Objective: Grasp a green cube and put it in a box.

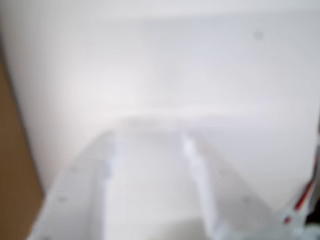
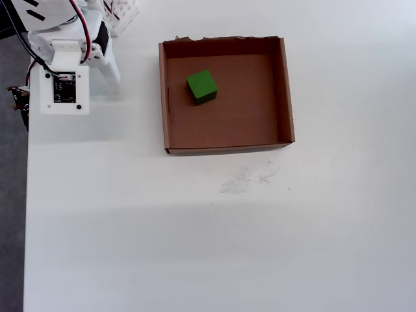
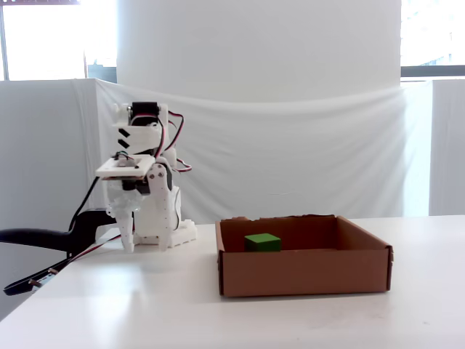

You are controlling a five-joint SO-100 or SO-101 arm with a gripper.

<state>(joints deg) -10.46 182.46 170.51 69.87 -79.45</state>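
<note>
The hand (image 2: pixel 112 70) hangs folded back near the arm's base, over the worktop (image 2: pixel 195 234) at its upper left corner in the overhead view, with its tips pointing down toward the surface. In the fixed view the hand (image 3: pixel 128 243) sits at the left, its tips just above or at the worktop; contact cannot be told. The wrist view is badly blurred: two pale fingers (image 1: pixel 195 165) run up from the bottom edge with a gap between them at the base, but whether the tips meet cannot be told, and neither of the other views settles it. Nothing shows between the fingers.

The cube (image 2: pixel 202 86) is well apart from the hand, off to its right in the overhead view. It lies on the floor of the box (image 2: pixel 224 149), in the part of the box nearest the hand, toward the upper left of the tray and slightly turned against the walls. It touches none of the walls. In the fixed view the cube (image 3: pixel 262 242) shows just above the near wall of the box (image 3: pixel 305 273), to the right of the hand.

The box stands flat on the worktop, its ragged edge along the far side in the overhead view. Faint scuff marks (image 2: pixel 247 179) lie on the worktop just below the box, farther from the hand than the cube.
</note>
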